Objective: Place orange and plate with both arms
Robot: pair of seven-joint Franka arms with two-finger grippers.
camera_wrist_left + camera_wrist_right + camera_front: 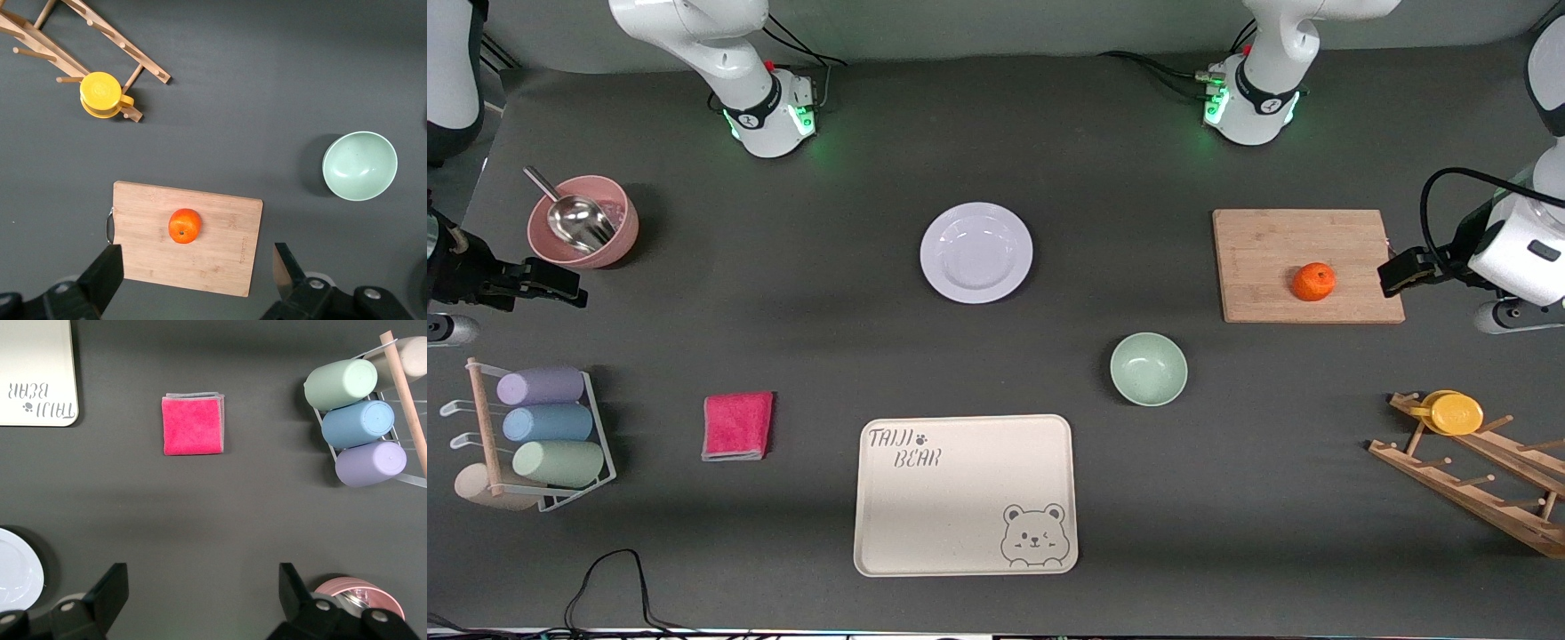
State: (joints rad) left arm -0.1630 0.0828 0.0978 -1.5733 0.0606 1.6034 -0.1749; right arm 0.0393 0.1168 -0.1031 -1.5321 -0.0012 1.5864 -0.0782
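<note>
The orange [1314,282] sits on a wooden cutting board [1307,265] toward the left arm's end of the table. It also shows in the left wrist view [185,225]. The pale plate [976,252] lies on the table midway between the arms; its rim shows in the right wrist view [17,570]. My left gripper [1403,271] hangs open and empty over the board's end, with the orange apart from it in the left wrist view [198,277]. My right gripper [551,286] hangs open and empty over bare table beside the pink bowl, as the right wrist view [203,593] shows.
A mint-green bowl [1148,368] and a cream bear tray [965,495] lie nearer the front camera than the plate. A pink cloth [737,426], a rack of cups [543,427] and a pink bowl with a scoop [583,221] are at the right arm's end. A wooden rack with a yellow cup [1455,412] is at the left arm's end.
</note>
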